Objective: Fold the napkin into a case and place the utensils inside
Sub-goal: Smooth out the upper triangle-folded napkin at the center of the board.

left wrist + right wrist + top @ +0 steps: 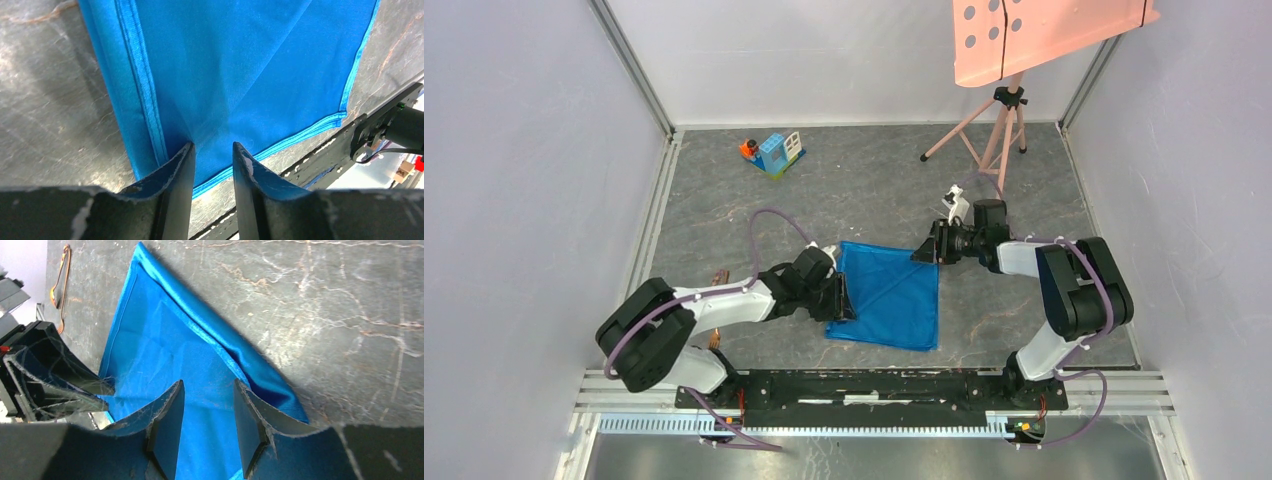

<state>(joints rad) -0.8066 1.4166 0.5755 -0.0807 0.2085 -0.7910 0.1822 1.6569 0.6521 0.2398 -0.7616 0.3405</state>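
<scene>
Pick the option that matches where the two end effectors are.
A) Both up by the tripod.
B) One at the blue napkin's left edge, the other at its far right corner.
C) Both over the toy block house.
B: the top view shows the left end effector at the left edge of the napkin and the right end effector at its far right corner.

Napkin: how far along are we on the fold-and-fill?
Done: napkin lies flat, apparently doubled along one edge, but wide. In hand: left gripper and right gripper, jaws apart, sit over opposite sides of it. Left: remaining folds, then the utensils, which lie on the table beside it.
</scene>
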